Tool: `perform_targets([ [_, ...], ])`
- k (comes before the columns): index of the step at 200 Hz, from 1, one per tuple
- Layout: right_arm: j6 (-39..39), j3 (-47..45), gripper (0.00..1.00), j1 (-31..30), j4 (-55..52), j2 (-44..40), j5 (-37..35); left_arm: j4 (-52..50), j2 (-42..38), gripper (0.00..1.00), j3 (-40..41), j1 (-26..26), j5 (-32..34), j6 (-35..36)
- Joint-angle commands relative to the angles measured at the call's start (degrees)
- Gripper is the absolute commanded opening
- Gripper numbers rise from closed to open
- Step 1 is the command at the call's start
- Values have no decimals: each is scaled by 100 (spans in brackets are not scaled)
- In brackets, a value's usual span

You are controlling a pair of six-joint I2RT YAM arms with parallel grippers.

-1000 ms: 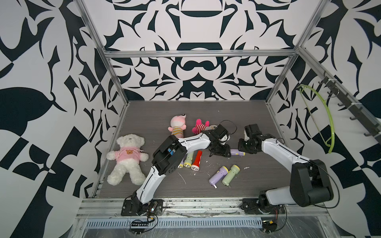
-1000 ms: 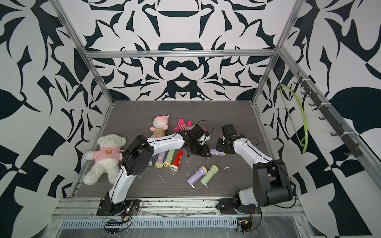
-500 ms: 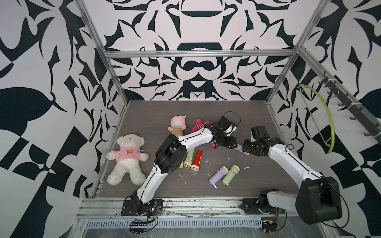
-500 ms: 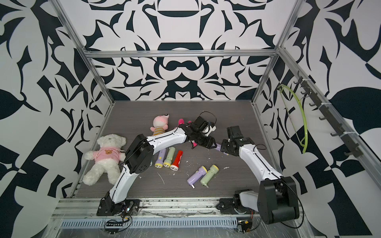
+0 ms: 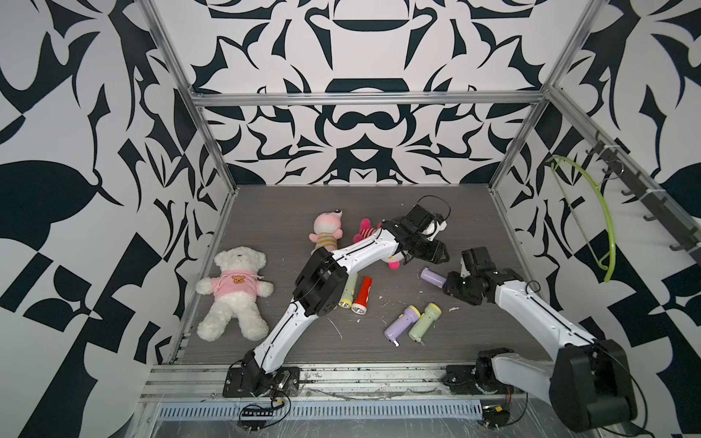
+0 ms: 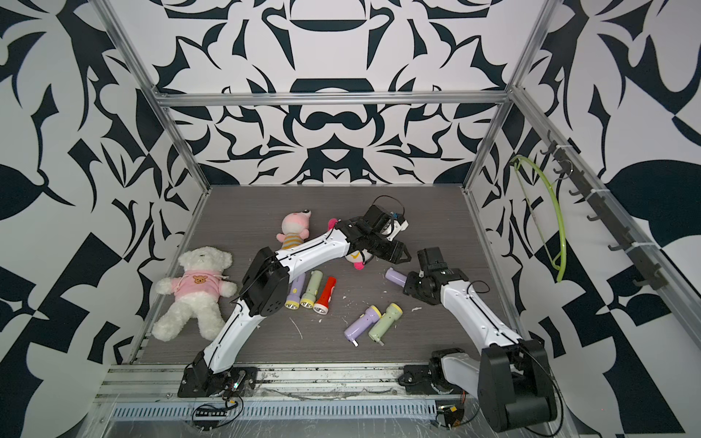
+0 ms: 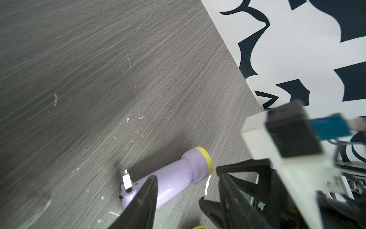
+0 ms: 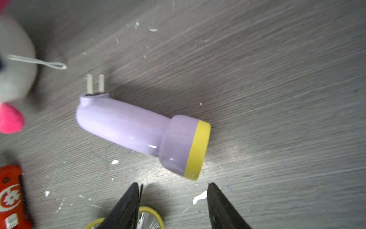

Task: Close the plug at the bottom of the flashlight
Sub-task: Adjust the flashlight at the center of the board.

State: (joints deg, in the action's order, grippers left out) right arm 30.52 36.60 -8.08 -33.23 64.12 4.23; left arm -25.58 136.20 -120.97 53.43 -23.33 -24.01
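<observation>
A purple flashlight (image 5: pixel 432 277) (image 6: pixel 394 278) with a yellow rim lies on its side on the grey table, between my two grippers. In the right wrist view the flashlight (image 8: pixel 138 132) shows its two plug prongs (image 8: pixel 95 84) sticking out from the bottom end. The plug (image 7: pixel 126 179) also stands out in the left wrist view. My left gripper (image 5: pixel 442 258) (image 7: pixel 185 176) hovers open over the flashlight's handle, holding nothing. My right gripper (image 5: pixel 450 283) (image 8: pixel 172 185) is open, its tips just short of the yellow rim and hiding that end in both top views.
A purple flashlight (image 5: pixel 400 326) and a green one (image 5: pixel 425 320) lie nearer the front. A red flashlight (image 5: pixel 362 295) and others lie under the left arm. A white bear (image 5: pixel 233 292) and pink plush toys (image 5: pixel 326 231) lie left and behind. The right wall is close.
The left gripper has swung up and to the right, off the flashlight. The right gripper has opened wider and drawn back toward the front right. The flashlight now lies free on the table.
</observation>
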Motion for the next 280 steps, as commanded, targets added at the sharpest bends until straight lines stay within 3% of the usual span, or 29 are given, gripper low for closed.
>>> perform_targets([
  [1, -19, 349, 58, -26, -168, -443, -226, -226, -470, 54, 401, 43, 259, -92],
  [27, -97, 331, 60, -6, -7, -679, -617, -248, -1016, 53, 1288, 308, 767, -365],
  [40, -106, 307, 52, 50, 175, -506, -588, -175, -1234, 52, 1705, 425, 918, -527],
  [48, -84, 280, 44, 96, 285, -344, -520, -64, -1354, 52, 1963, 472, 997, -679],
  [60, -36, 231, 18, 179, 506, -107, -472, 209, -1468, 51, 2317, 493, 961, -887],
  [74, 10, 185, 0, 285, 776, 100, -487, 365, -1456, 49, 2445, 493, 891, -1053],
  [98, 33, 201, 0, 504, 1124, 550, -452, 317, -1188, 37, 2222, 532, 770, -1148],
  [117, 41, 278, 0, 660, 1253, 969, -214, 140, -897, 35, 1893, 555, 734, -1141],
  [158, 6, 289, 0, 701, 1302, 1433, 120, -23, -374, 40, 1368, 496, 726, -1132],
  [249, 100, -103, 0, 696, 1303, 1096, 562, -584, 665, 46, -357, 141, 694, -1005],
  [280, 234, -189, 0, 699, 1411, 1083, 834, -654, 820, 48, -550, 141, 682, -1009],
])
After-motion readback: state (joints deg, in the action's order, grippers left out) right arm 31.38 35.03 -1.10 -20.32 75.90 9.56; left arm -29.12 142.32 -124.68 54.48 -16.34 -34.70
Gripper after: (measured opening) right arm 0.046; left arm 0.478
